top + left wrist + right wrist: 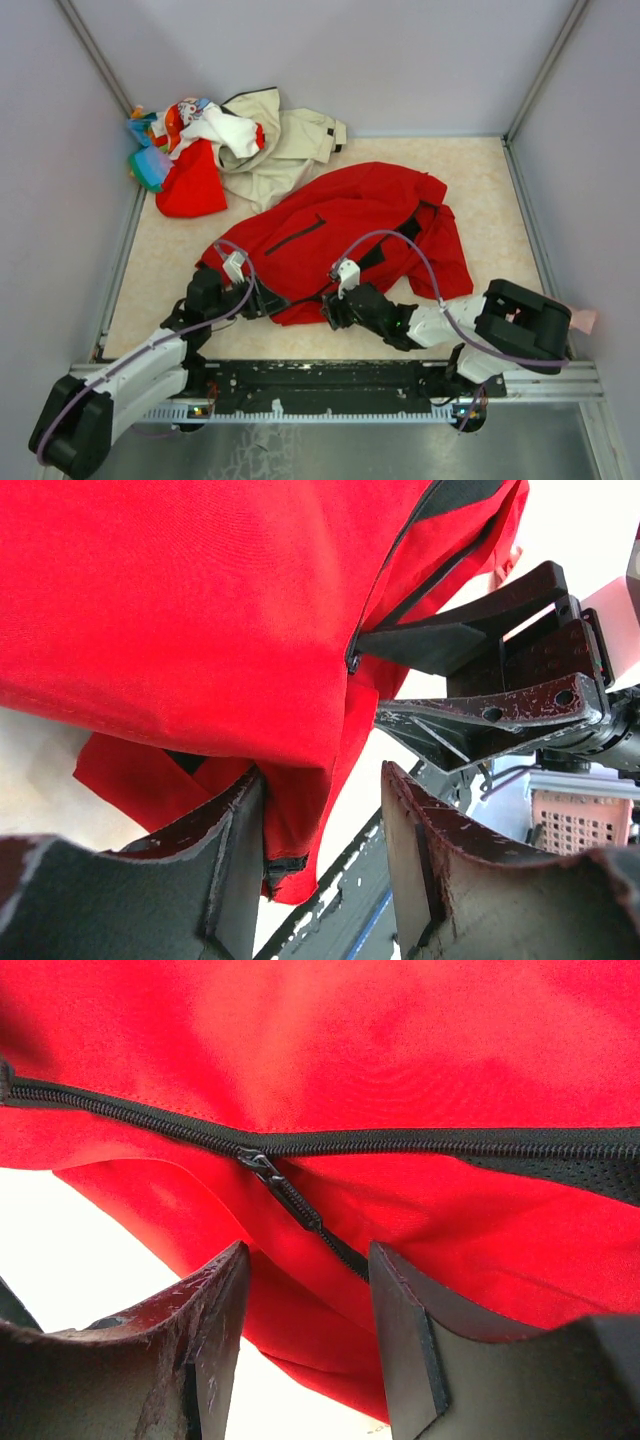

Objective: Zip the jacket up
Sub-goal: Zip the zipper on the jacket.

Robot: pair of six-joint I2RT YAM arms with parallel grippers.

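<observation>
Right wrist view finds the right gripper [308, 1260] spread just below the slider [255, 1160], pull tab [295, 1200] hanging toward the gap, the jacket [400, 1050] heaped beyond the slider; the left gripper [322, 780], also spread, seemingly straddles the hem [290, 865] unpinched, so clamp hem first, then take the tab squarely.

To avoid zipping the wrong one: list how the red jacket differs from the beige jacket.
The red jacket is bright red with black zips; the beige jacket is pale tan. The red jacket lies centrally; the beige jacket sits in the far left corner by mixed clothes. The left pincer and right pincer are at the red jacket's hem, far from the beige jacket. Both lie crumpled.
</observation>
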